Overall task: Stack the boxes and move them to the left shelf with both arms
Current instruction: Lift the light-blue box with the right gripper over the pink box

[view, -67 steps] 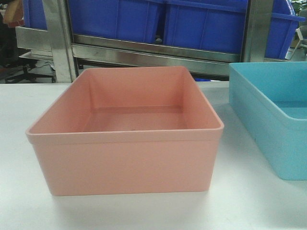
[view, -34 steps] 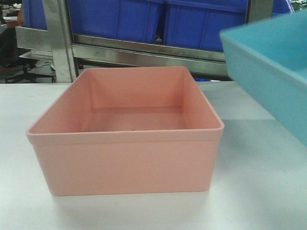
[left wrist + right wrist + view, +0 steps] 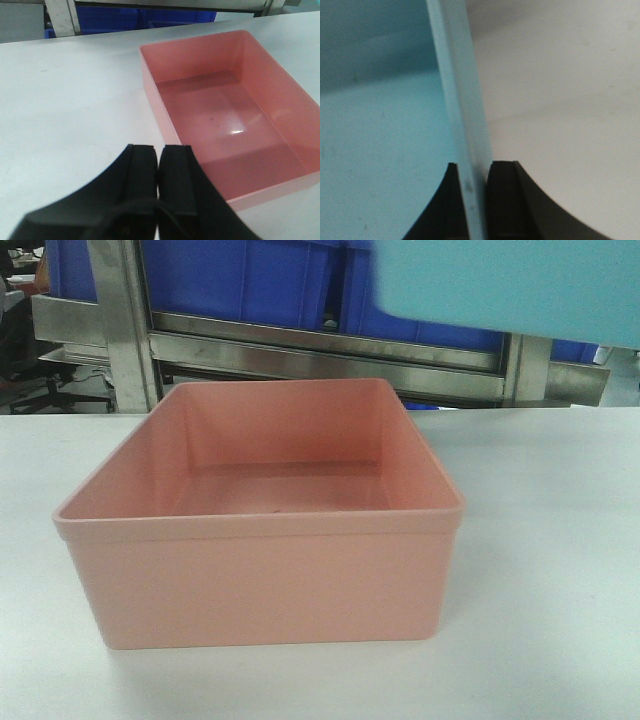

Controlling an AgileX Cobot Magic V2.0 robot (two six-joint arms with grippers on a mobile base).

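The flat white table (image 3: 560,540) carries the salmon-pink rectangular plastic tub (image 3: 260,580), which sits upright and empty at the middle of the front view. The light sky-blue plastic tub (image 3: 500,285) hangs clear of the table at about 1 o'clock from the pink one, and only a plain stretch of it shows at the top edge. The right fingers (image 3: 502,200) pinch one of its walls, one pad on each face. The left fingers (image 3: 175,185) are pressed together on nothing, with the pink tub at their 1 o'clock. The step in hand looks like nesting blue into pink. To do it well, carry the blue tub toward 7 o'clock until its corners stand over the pink rim. Level it, since a one-wall grip is likely to let it droop, then lower it straight so the tapered walls guide it in. The metal shelf can be seen behind the table.
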